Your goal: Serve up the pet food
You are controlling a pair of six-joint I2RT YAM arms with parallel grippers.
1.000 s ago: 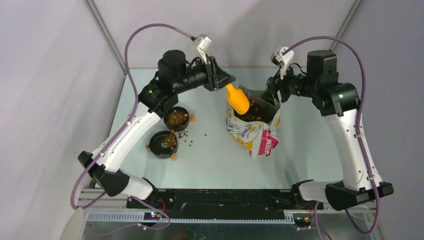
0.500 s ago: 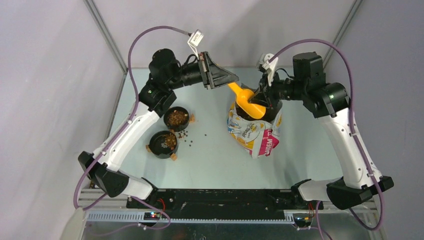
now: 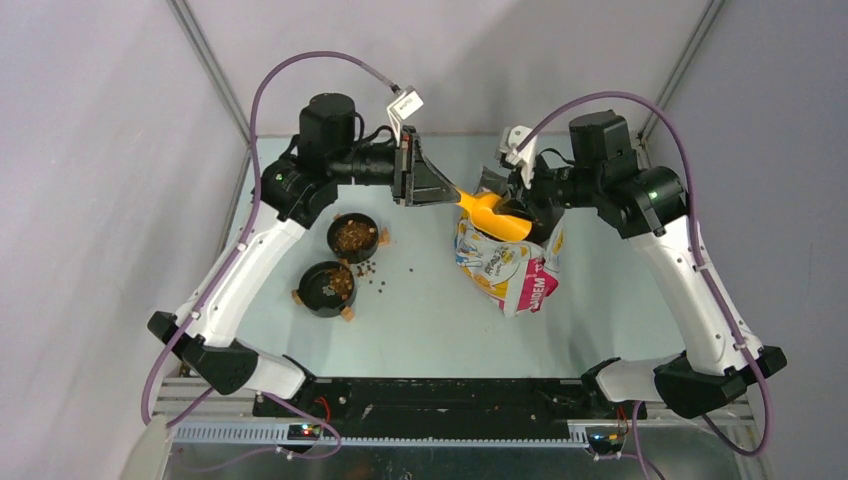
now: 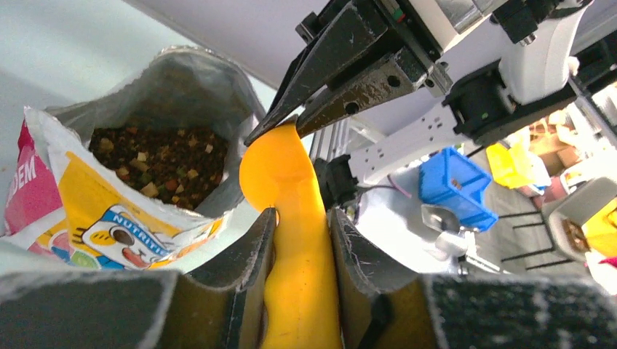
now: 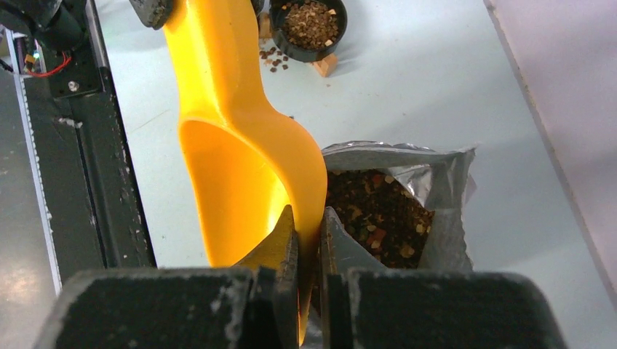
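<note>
The pet food (image 5: pixel 372 211) is a heap of brown and tan kibble inside the open printed bag (image 3: pixel 505 268), also seen in the left wrist view as pet food (image 4: pixel 161 156). An orange scoop (image 3: pixel 490 214) hangs over the bag's mouth, and its bowl (image 5: pixel 233 167) looks empty. My left gripper (image 4: pixel 300 214) is shut on the scoop's handle (image 4: pixel 295 254). My right gripper (image 5: pixel 309 215) is shut on the thin rim of the scoop's bowl, one finger inside and one outside. In the top view the left gripper (image 3: pixel 441 190) and right gripper (image 3: pixel 524 204) face each other across the scoop.
Two black bowls stand left of the bag, one (image 3: pixel 332 240) behind the other (image 3: pixel 306 290), both holding kibble. Loose pellets (image 3: pixel 370 272) lie scattered beside them. The table's left edge and the black base rail (image 5: pixel 87 145) border the space.
My right gripper moved left to the scoop and shut on its bowl rim. My left arm swung the scoop round so its bowl points right over the bag.
</note>
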